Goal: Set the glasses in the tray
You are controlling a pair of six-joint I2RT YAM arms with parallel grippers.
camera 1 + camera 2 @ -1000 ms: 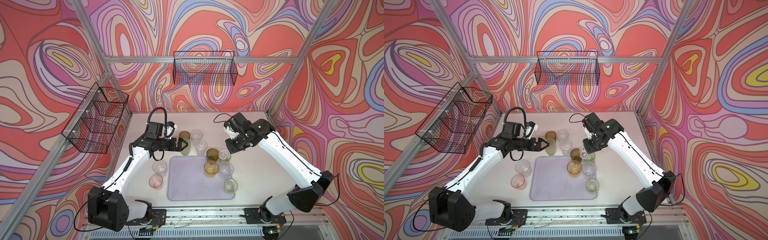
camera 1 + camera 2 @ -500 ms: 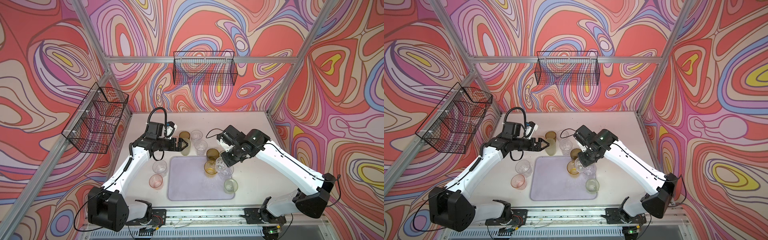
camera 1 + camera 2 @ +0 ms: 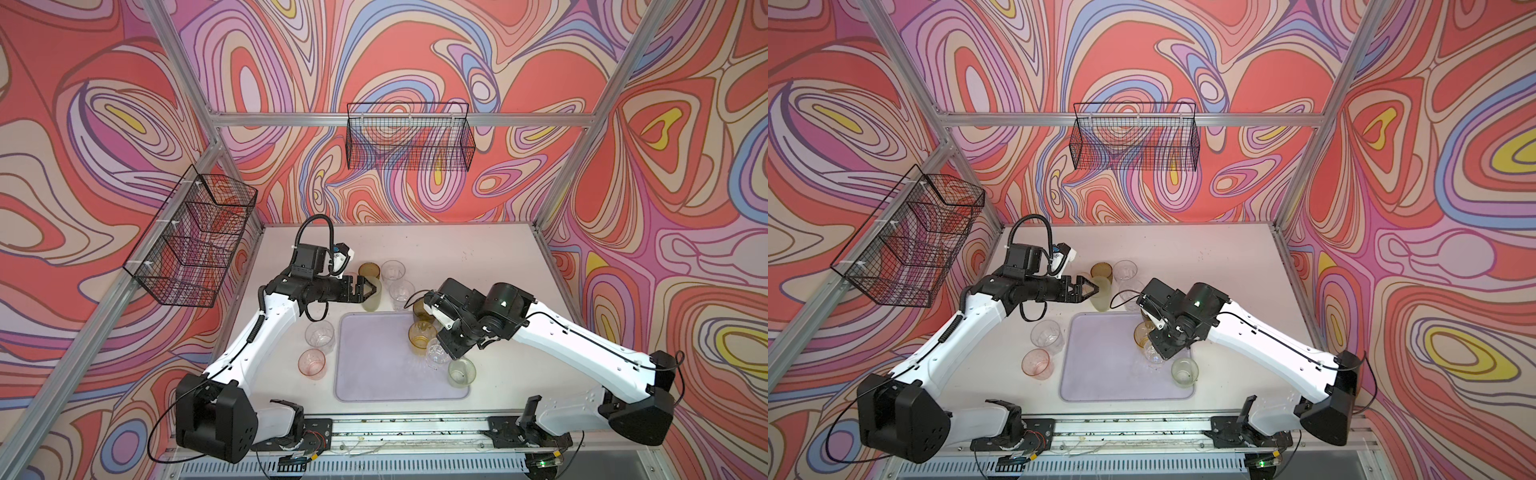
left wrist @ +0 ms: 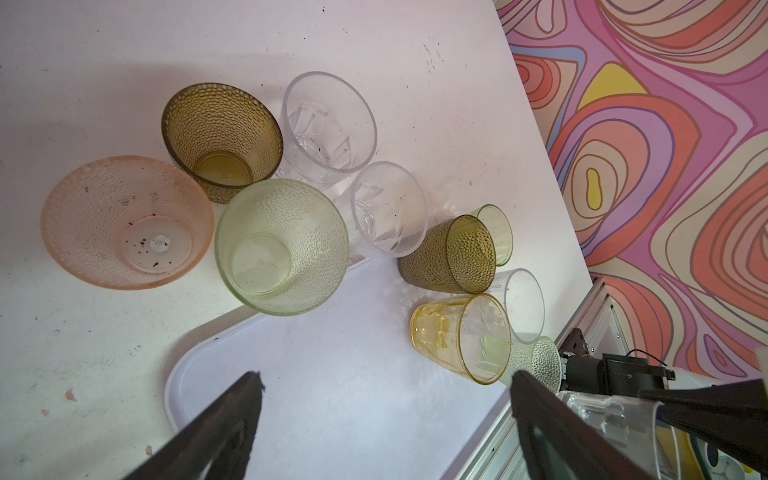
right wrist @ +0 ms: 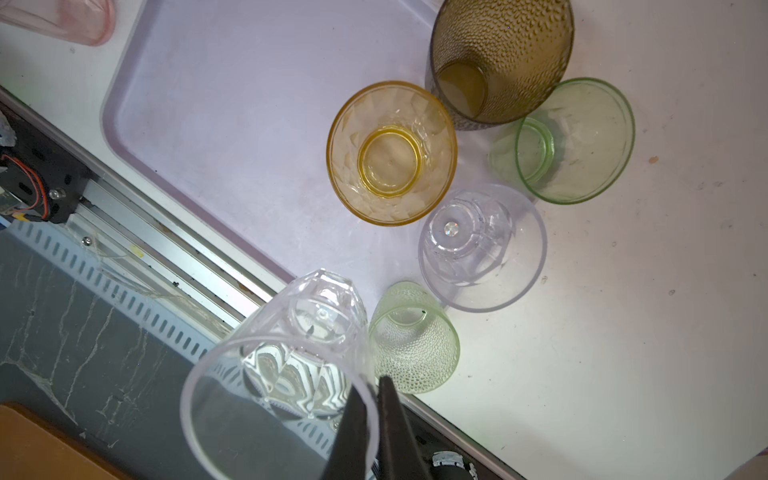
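We hold a clear tumbler [image 5: 291,332] by its rim in the right end effector [image 5: 376,386] over the tray [image 5: 208,104]; next we lower it and let go; left end effector [image 4: 386,376] released, empty.

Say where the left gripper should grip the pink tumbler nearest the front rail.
Probably its rim: the pink tumbler stands upright, mouth open, so come from above, one finger inside the wall, on the side away from the clear tumbler beside it.
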